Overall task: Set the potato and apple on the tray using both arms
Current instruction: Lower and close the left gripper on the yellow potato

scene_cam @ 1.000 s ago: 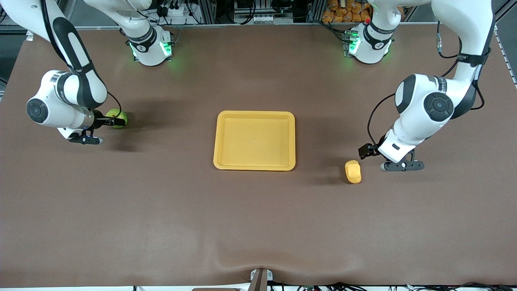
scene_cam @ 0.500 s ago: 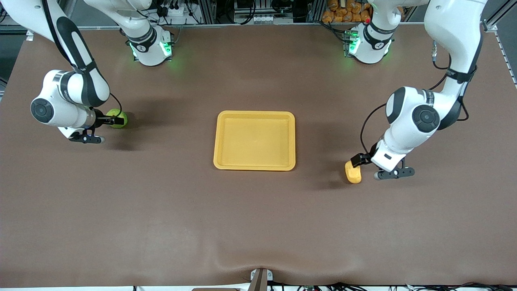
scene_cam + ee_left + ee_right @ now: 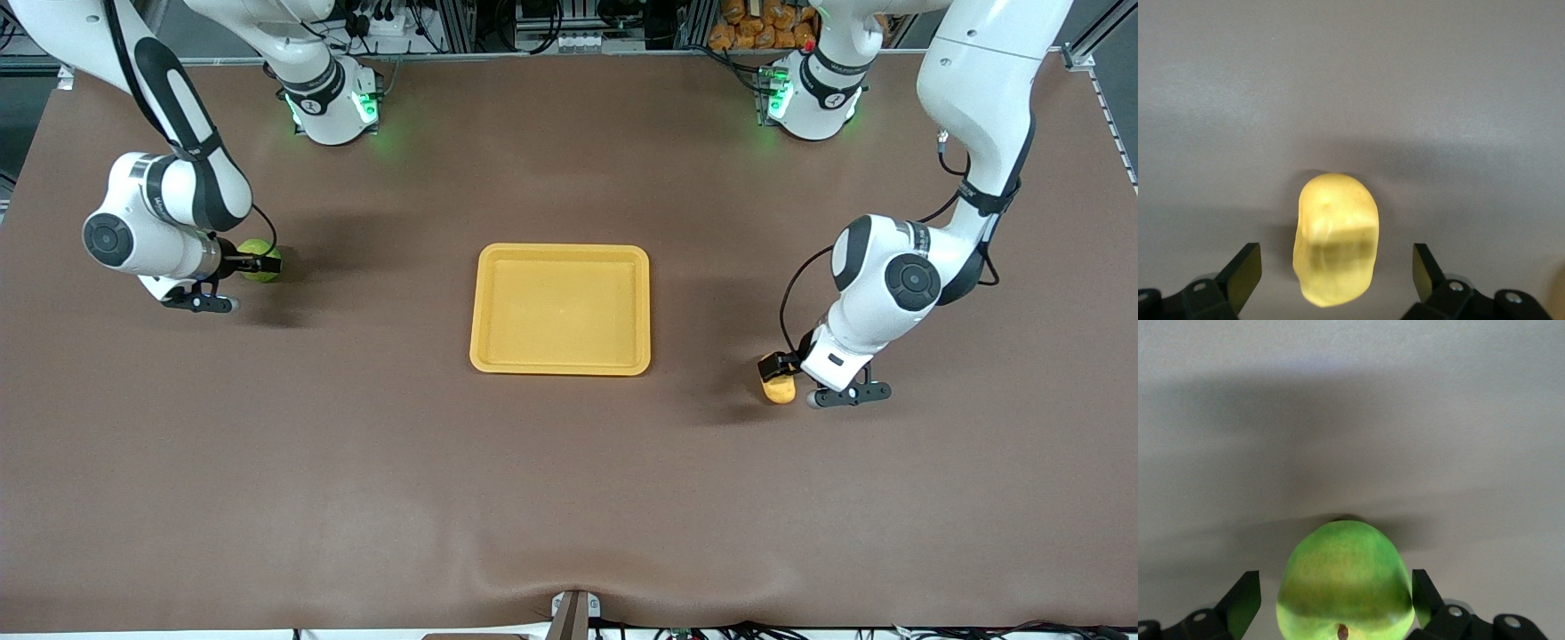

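Observation:
The yellow-orange tray (image 3: 560, 252) lies empty at the table's middle. The potato (image 3: 780, 388) lies on the table toward the left arm's end, nearer the front camera than the tray. My left gripper (image 3: 779, 373) is open and still above it; in the left wrist view the potato (image 3: 1335, 248) sits between the spread fingers (image 3: 1241, 275) without touching them. The green apple (image 3: 260, 267) lies toward the right arm's end. My right gripper (image 3: 256, 265) is open around it; in the right wrist view the apple (image 3: 1345, 583) fills the gap between the fingers (image 3: 1245, 600).
The brown table mat (image 3: 569, 480) is bare around the tray. The two arm bases (image 3: 331, 102) with green lights stand along the table's top edge. Cables and orange items lie past that edge.
My left gripper has come down and toward the potato and is now above it. My right gripper has shifted slightly toward the tray along the apple.

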You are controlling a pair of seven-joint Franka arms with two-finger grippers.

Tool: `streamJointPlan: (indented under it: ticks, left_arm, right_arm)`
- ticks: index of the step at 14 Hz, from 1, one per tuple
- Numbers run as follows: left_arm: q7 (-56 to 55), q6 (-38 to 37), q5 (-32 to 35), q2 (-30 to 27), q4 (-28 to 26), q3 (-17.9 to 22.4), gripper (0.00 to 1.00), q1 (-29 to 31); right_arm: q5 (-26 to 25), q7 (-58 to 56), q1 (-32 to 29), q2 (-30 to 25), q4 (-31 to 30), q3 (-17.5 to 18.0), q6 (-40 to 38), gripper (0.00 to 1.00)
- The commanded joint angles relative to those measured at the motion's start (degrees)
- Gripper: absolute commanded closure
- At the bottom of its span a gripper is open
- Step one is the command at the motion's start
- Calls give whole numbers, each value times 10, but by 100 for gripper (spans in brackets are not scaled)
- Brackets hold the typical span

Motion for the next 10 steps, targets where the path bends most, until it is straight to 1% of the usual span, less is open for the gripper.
streamJointPlan:
  ticks: [1, 3, 5, 6, 7, 8, 9, 10]
  left_arm:
    - [-6, 25, 1, 26, 10, 2, 0, -2]
    - [-5, 29, 12, 32, 7, 3, 10, -1]
    - [-6, 29, 36, 33, 3, 2, 24, 2]
    - [-6, 28, 37, 37, 2, 3, 35, 2]
    - [-6, 28, 37, 40, 3, 2, 52, 1]
    - [-5, 26, 37, 40, 3, 2, 68, -2]
    - [-5, 24, 37, 39, 2, 0, 84, -5]
    - [-4, 18, 38, 32, 2, -1, 93, -10]
  right_arm:
    - [-26, 20, 4, -7, -18, 0, 16, 0]
    - [-29, 20, 0, 0, -18, 0, 22, 0]
    - [-29, 21, 0, 0, -23, 0, 21, 0]
    - [-29, 21, -1, -2, -30, -1, 24, 0]
    - [-29, 20, -7, -1, -30, 0, 25, 15]
    - [-30, 20, -8, -2, -29, 0, 21, 44]
    - [-29, 20, -9, -2, -29, 0, 21, 60]
    - [-29, 20, -10, -1, -28, 0, 21, 77]
